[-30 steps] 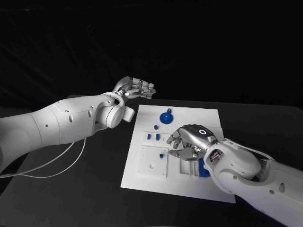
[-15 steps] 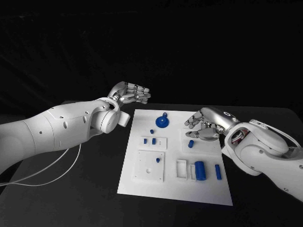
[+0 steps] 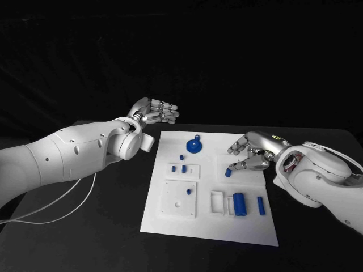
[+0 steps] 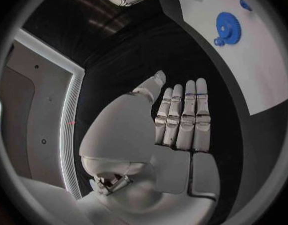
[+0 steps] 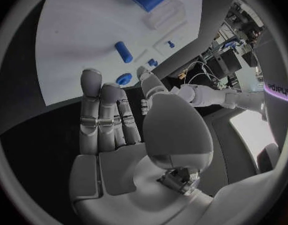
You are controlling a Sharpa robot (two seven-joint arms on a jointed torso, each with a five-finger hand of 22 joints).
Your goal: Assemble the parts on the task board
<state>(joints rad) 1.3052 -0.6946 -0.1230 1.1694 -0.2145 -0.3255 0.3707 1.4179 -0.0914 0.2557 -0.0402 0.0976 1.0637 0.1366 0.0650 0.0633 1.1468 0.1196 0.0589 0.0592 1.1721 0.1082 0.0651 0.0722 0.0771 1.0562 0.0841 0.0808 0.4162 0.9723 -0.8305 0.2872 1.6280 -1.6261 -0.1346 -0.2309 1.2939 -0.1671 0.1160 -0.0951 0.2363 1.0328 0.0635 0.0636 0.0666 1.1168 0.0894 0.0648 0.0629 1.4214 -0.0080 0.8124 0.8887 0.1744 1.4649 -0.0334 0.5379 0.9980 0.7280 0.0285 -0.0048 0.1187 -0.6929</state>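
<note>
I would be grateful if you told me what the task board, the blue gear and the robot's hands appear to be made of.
The task board looks like matte white plastic: flat, even, no glare, though painted metal is possible. The blue gear seems moulded or printed plastic, uniformly coloured, with a dull sheen. The right hand and left hand look like brushed or cast metal, silver with soft highlights; the palms in the wrist views look smoother, perhaps coated.

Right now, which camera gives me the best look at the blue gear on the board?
The left wrist view: the blue gear shows large and unblocked, its toothed rim plain, on the task board. The head view shows the gear smaller, near the board's far edge. In the right wrist view I cannot pick it out.
</note>
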